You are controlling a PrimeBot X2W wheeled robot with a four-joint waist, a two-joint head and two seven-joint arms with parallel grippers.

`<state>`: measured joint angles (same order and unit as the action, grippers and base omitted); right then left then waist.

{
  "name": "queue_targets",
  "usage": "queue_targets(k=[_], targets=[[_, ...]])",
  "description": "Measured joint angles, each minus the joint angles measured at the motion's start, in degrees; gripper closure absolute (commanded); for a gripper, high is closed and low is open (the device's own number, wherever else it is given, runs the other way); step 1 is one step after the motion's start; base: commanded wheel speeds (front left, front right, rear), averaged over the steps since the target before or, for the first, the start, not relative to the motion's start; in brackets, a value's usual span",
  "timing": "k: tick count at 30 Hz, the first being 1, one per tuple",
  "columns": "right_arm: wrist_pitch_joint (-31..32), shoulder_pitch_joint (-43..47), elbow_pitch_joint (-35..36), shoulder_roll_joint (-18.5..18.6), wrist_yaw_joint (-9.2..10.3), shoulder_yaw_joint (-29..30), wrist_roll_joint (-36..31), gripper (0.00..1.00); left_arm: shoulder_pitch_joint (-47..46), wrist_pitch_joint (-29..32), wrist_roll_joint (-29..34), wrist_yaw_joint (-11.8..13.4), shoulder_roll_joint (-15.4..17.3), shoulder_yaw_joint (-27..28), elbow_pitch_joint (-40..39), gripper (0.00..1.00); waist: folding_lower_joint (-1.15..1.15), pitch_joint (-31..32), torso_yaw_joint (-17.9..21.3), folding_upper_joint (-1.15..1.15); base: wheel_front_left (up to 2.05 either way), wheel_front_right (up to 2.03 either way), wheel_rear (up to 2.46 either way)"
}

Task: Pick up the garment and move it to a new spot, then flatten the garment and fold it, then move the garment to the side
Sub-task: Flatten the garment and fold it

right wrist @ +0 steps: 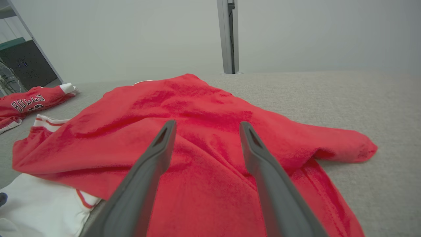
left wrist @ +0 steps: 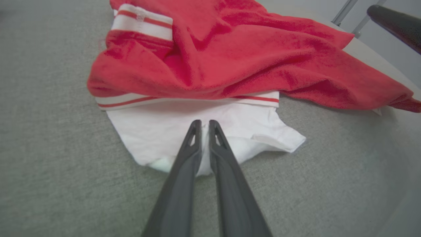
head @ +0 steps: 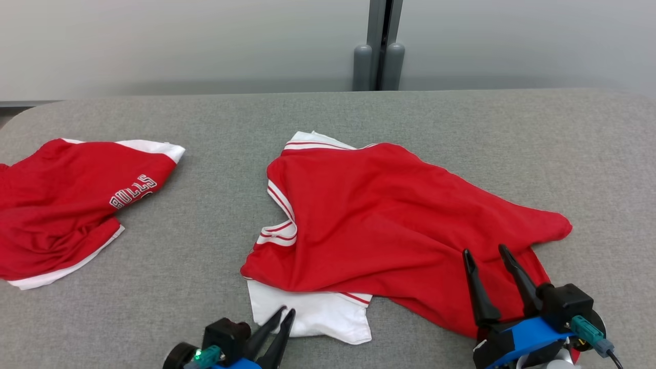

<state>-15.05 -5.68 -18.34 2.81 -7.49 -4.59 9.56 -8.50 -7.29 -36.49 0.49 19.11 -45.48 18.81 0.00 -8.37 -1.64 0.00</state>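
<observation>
– On table centre: red garment, rumpled, white hem nearest robot. How'll it handle?
– Light, limp, prob. grippy; sags from any single hold. Best taken at 2 edge pts: white hem, plus red corner at right.
– Arms?
– Left gripper low at white hem, jaws all but closed; can't tell if cloth's pinched. Right gripper spread wide, empty, poised over red folds.

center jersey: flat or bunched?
Bunched. The red jersey lies in ridges on the table, its red layer doubled over its white part, one corner twisted out to the side.
</observation>
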Motion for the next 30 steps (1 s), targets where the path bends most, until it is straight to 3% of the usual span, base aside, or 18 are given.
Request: queue_targets(k=[1, 8, 14, 29, 30], targets=[[0.0, 0.0, -0.1, 0.0, 0.00, -0.1, 0.0, 0.00, 0.0, -0.7, 0.1, 0.3, 0.2, 0.3, -0.7, 0.00, 0.00, 0.1, 0.1, 0.00, 0.00, 0.00, 0.00], [0.0, 0.0, -0.4, 0.0, 0.00, -0.2, 0.3, 0.00, -1.8, -5.2, 1.3, 2.9, 1.9, 4.1, -4.8, 0.00, -0.01, 0.8, 1.8, 0.00, 0.00, 0.00, 0.00], [0.0, 0.0, -0.5, 0.0, 0.00, -0.4, 0.6, 0.00, -5.0, -5.9, 1.7, 4.0, 3.3, 6.9, -3.4, 0.00, 0.00, 0.5, 3.7, 0.00, 0.00, 0.00, 0.00], [0.0, -1.0, -0.8, 0.0, 0.00, -0.9, 1.1, 0.00, -11.5, 0.5, -0.3, -0.7, 3.1, 5.5, 10.6, 0.00, 0.00, -1.6, 7.6, 0.00, 0.00, 0.00, 0.00], [0.0, -1.2, -0.8, 0.0, 0.00, -0.9, 1.1, 0.00, -12.0, 0.7, -0.5, -1.3, 2.8, 5.5, 11.4, 0.26, 0.00, -1.8, 7.8, 0.00, 0.00, 0.00, 0.00]])
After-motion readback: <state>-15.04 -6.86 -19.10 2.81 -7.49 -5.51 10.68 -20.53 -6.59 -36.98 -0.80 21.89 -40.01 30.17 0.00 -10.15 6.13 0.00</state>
